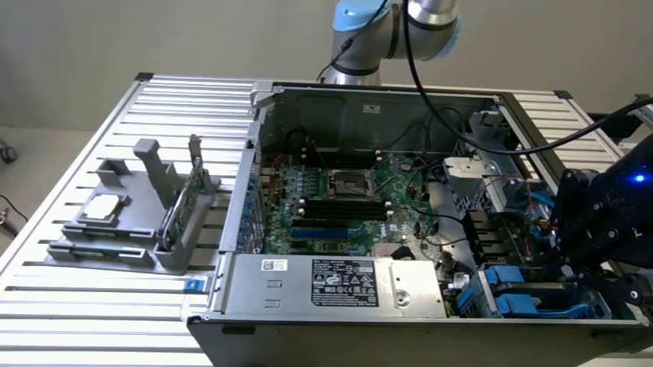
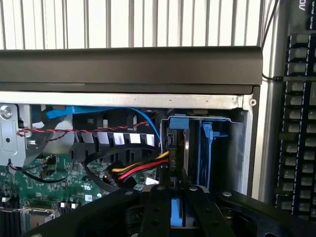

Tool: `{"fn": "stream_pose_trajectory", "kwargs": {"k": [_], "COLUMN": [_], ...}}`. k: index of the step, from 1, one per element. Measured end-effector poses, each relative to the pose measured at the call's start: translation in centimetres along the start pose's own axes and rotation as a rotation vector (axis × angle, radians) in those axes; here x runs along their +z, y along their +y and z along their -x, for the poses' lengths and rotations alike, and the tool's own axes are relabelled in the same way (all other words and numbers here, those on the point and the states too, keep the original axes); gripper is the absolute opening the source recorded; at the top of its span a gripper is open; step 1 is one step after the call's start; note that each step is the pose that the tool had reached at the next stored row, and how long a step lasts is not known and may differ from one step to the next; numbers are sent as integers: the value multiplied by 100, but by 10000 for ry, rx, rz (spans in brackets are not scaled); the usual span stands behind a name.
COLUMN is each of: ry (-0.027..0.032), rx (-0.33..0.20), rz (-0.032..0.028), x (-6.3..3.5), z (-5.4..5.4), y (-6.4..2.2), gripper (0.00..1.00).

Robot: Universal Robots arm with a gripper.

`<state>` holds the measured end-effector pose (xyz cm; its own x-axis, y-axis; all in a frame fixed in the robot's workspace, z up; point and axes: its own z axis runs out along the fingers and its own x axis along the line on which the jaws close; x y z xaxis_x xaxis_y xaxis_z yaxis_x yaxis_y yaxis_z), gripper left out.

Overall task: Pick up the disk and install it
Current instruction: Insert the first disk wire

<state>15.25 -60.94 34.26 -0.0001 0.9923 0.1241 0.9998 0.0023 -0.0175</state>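
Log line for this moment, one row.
tool: over drive bay, contact with disk unclear | disk: blue carrier between fingers, in bay | case: open

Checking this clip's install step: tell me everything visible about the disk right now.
The disk stands on edge in the drive bay at the corner of the open computer case, on the exterior view's right. Its blue plastic carrier shows at the top and along one side; between the blue parts only a dark, thin edge of the drive shows, so no label or metal face can be seen. The gripper sits directly over it, black fingers on either side of a blue part; actual contact cannot be told. Red, yellow and black wires run up beside it.
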Motion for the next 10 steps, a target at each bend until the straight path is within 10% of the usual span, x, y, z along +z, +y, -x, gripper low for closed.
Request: {"fn": "stream_pose_trajectory", "kwargs": {"k": [10], "ry": [-122], "rx": [123], "rz": [3], "x": [14], "z": [-25], "y": [22], "gripper": [16]}}
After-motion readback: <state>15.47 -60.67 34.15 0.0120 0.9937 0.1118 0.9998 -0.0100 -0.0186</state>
